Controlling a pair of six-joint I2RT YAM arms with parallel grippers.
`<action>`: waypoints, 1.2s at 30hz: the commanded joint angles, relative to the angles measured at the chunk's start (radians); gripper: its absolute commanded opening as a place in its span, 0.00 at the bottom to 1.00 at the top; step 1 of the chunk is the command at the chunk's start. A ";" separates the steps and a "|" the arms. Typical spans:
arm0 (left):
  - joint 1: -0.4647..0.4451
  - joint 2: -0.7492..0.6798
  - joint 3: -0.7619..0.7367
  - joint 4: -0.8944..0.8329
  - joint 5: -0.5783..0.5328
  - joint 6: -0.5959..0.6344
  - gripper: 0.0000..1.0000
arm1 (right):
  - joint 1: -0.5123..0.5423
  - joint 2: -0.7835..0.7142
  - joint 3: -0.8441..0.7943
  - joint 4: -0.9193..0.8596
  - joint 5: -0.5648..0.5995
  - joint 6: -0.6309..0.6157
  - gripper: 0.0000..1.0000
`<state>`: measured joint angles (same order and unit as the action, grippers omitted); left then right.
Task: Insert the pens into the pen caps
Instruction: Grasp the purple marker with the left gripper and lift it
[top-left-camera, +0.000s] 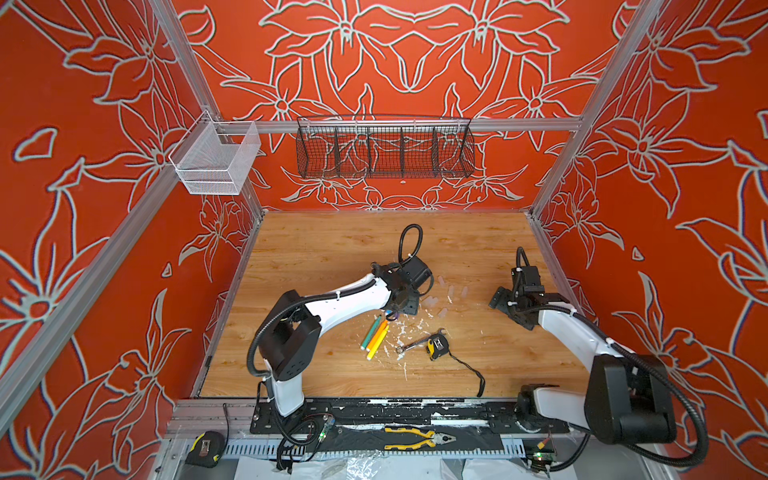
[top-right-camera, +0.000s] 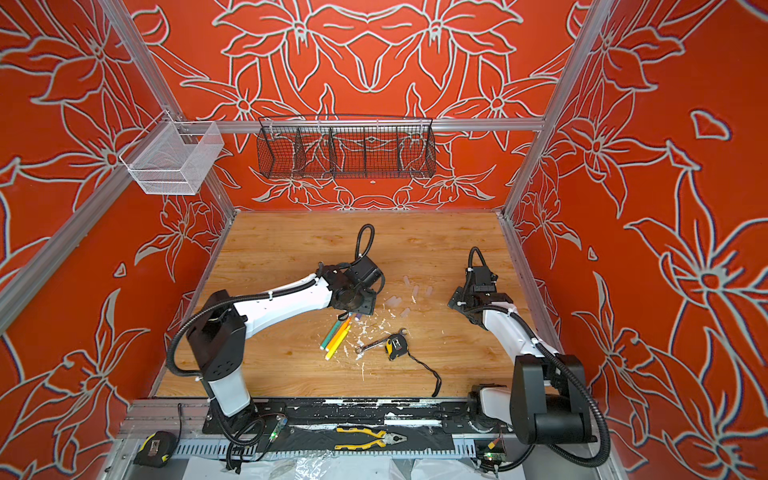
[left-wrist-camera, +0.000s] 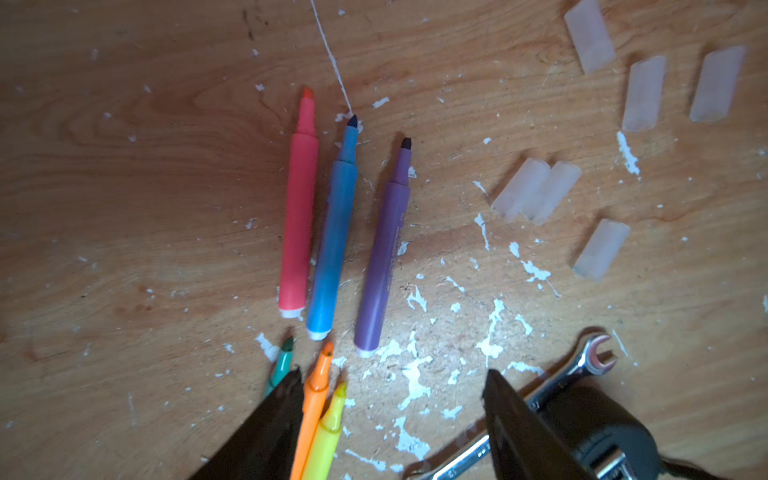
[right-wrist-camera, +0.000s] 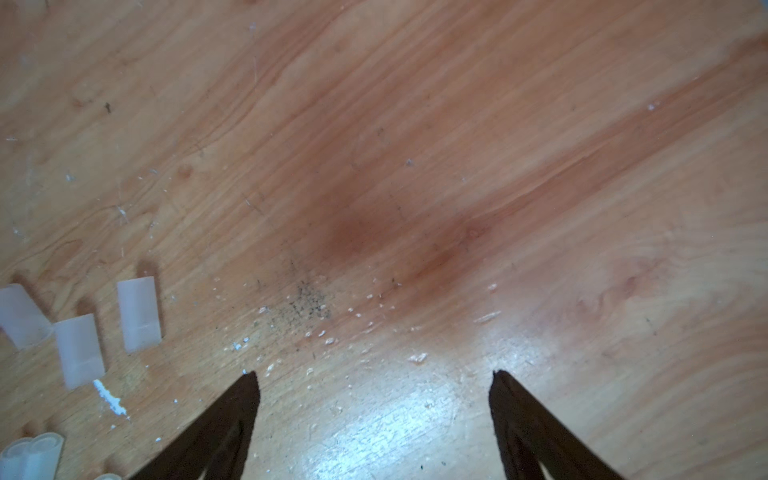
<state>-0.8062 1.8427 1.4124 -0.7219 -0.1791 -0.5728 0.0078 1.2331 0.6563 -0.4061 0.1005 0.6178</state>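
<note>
Left wrist view is showing the left pincer hanging over the worktop with its jaws standing wide and gripping nothing. The pink pen and blue pen are lying side by side and touching, with the purple pen just beside them. The green pen, orange pen and yellow pen are lying nearer, with the orange and yellow tips showing between the jaws. Six caps are lying loose, well apart from the pens, and two of them are touching. Right wrist view is showing the right pincer, also wide and empty, over bare wood with some caps near one side.

Orange and yellow are touching, so a squeeze on one is likely catching both or rolling the other away. The wrench and tape measure are sitting just beside one finger, so a careless descent is risking a knock. The pale caps are blending with the white flecks and will probably skid if pinched off-centre.

Bare wood is lying open beyond the pens. In both top views the right arm is working near the side wall, so its freer room is lying toward the middle.
</note>
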 joint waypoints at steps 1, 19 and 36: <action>-0.002 0.063 0.058 -0.083 0.001 -0.012 0.65 | 0.004 -0.073 -0.046 0.060 0.042 0.009 0.85; 0.068 0.305 0.213 -0.209 0.090 0.000 0.35 | 0.010 -0.180 -0.126 0.136 0.014 -0.005 0.77; 0.068 0.338 0.209 -0.195 0.125 0.032 0.05 | 0.096 -0.267 -0.027 0.002 -0.035 0.032 0.73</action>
<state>-0.7330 2.1464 1.6318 -0.8921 -0.0471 -0.5411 0.0521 1.0214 0.5507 -0.3313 0.0929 0.6212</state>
